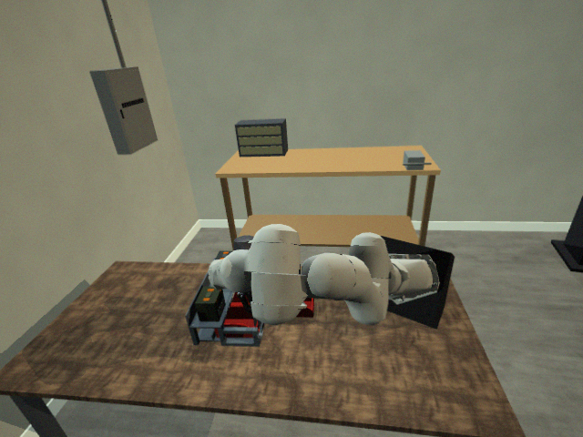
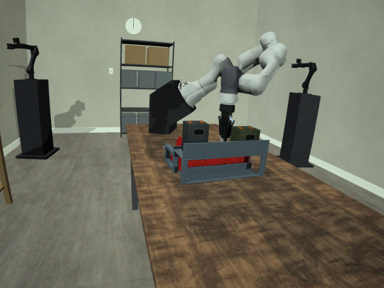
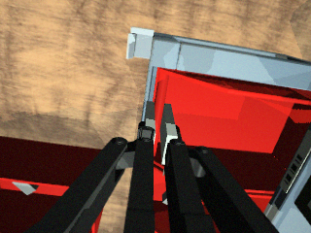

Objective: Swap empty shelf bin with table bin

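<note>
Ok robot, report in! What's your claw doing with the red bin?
Gripper shut on red bin wall. Bin sits in grey shelf. Dark bins on top close by.

Grey-beige walls, grey plank floor, white skirting. A wall clock (image 2: 133,25) hangs above a dark shelf unit (image 2: 121,77) holding cardboard boxes (image 2: 146,55). Wooden workbench (image 1: 329,162) against the opposite wall.
</note>
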Motion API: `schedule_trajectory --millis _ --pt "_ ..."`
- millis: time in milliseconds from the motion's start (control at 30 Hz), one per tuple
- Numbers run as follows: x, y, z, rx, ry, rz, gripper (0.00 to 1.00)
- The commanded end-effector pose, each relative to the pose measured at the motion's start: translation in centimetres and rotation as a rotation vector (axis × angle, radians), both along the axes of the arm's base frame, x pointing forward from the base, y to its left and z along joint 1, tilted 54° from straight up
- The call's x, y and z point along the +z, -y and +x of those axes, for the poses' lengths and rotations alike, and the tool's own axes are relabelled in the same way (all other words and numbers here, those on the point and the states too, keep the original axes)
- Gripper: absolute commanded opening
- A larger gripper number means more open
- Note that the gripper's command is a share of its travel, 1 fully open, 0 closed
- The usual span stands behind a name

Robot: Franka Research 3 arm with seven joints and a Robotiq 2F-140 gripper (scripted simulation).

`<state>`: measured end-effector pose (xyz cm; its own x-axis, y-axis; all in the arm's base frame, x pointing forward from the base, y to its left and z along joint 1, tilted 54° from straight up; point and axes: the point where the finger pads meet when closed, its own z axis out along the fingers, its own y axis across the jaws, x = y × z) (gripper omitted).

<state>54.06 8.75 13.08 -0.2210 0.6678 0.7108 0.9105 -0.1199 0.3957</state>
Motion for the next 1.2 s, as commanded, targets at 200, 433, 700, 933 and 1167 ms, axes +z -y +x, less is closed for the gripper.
schedule_trajectory --millis 200,433,700,933,1167 --pt "0.56 0.73 -0.33 -0.003 -0.004 0.003 0.00" --pt "0.72 0.93 -0.43 -0.003 -0.004 0.003 0.00" --pt "0.72 0.94 -0.43 -0.003 -0.004 0.003 0.00" --pt "0.72 0.94 -0.43 -0.003 -0.004 0.003 0.00" --pt "0.74 0.96 -0.44 -0.003 -0.004 0.003 0.00"
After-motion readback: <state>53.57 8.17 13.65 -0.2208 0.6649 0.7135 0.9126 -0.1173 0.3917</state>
